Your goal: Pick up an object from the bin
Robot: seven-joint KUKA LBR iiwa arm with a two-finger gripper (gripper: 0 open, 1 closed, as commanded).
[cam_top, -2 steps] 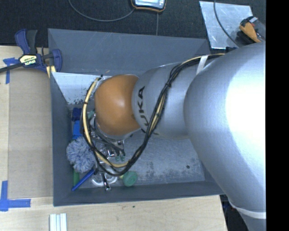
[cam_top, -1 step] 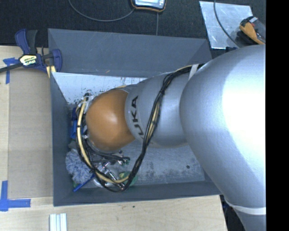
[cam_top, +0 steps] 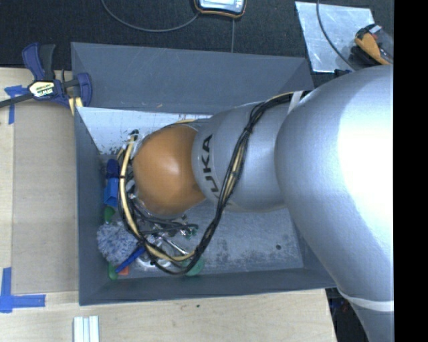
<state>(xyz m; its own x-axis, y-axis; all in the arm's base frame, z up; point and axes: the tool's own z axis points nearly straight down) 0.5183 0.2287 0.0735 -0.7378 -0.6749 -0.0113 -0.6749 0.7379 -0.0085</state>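
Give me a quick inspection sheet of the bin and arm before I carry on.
surface: grey metal bin floor, bare and dark-speckled on the right.
job's things: small heap against the left wall: blue pieces, a grey fuzzy clump, a green bit.
clutter: nothing seen beyond that heap.
end effector: low over the heap beneath the orange wrist cover; open or shut cannot be told.
cables: black and yellow, along the arm, looping under the cover.
surroundings: dark surface beyond the far wall.
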